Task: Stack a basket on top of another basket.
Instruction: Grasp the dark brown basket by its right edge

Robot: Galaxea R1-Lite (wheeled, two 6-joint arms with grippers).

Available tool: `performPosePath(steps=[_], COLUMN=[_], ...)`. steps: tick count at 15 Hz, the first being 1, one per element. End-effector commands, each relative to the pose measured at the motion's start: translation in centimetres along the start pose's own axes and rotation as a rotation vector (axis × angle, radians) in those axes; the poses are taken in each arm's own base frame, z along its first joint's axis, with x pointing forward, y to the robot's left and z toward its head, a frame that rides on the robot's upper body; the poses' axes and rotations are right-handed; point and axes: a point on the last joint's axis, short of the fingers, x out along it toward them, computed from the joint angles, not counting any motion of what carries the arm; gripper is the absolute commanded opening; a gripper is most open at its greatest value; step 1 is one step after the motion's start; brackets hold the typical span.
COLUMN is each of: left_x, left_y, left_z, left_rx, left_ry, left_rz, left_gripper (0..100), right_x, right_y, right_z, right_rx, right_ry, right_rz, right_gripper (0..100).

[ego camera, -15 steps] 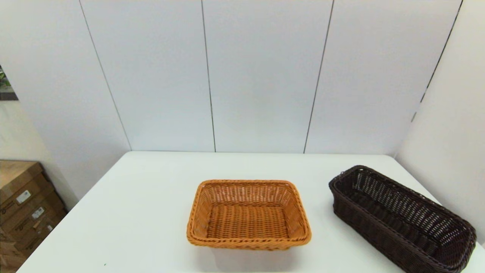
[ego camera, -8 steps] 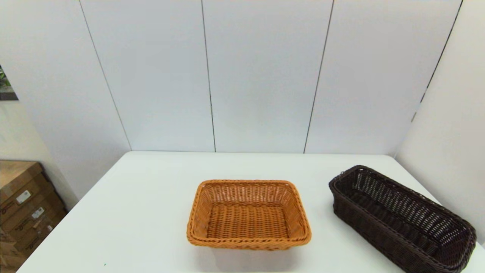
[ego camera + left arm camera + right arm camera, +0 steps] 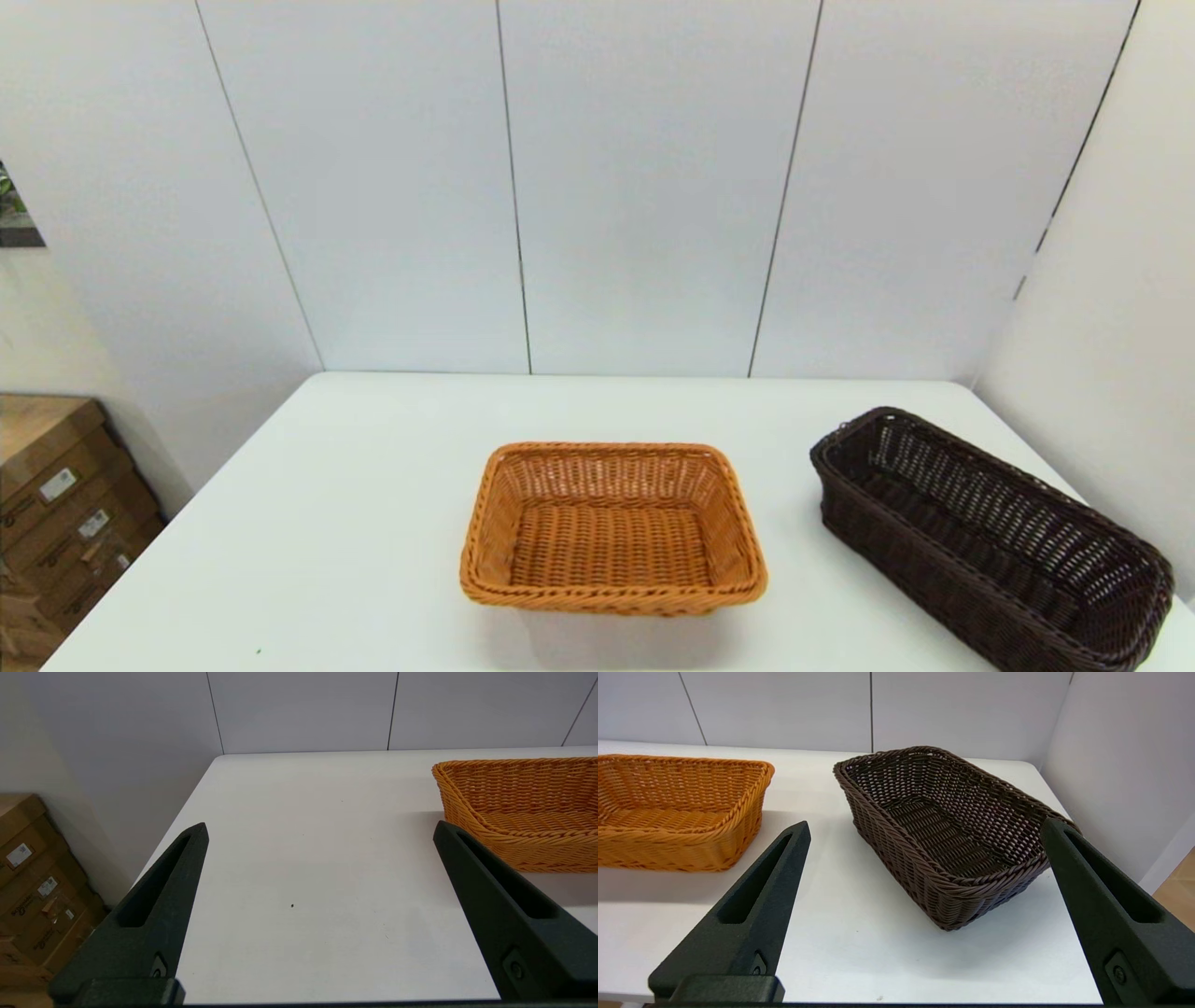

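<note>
Dark basket (image 3: 990,541) — near corner cut off

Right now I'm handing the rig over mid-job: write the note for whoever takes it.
Left pincer: open, empty, over bare table left of the orange basket; arm out of the head view.
Right pincer: open, empty, facing the dark brown basket; arm also out of the head view.
Orange basket sits mid-table, upright, empty. Dark brown basket sits apart from it near the white table's right edge, angled, empty.
Done: nothing; neither basket gripped.
Left: grip the dark brown basket, likely with the right pincer, lift it and set it on the orange one.
</note>
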Motion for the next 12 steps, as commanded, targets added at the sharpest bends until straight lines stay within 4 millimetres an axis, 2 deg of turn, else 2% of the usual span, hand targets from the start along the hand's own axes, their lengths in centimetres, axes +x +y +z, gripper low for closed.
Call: performPosePath(steps=[1, 5, 7, 12], left_x=[0.0, 0.0, 0.0, 0.0], left_y=[0.0, 0.0, 0.0, 0.0], left_z=[0.0, 0.0, 0.0, 0.0], left_rx=[0.000, 0.000, 0.000, 0.000], left_ry=[0.001, 0.001, 0.001, 0.001], left_rz=[0.001, 0.001, 0.001, 0.001], left_gripper=[100, 100, 100, 100], right_x=[-0.2, -1.2, -1.7, -2.2], right_y=[0.0, 0.0, 0.1, 0.2], right_z=[0.5, 3.2, 4.2, 4.5], right_rx=[0.007, 0.009, -0.008, -0.017], right_ry=[-0.017, -0.104, -0.090, -0.074], right_rz=[0.002, 0.051, 0.097, 0.131], right_gripper=[100, 100, 100, 100])
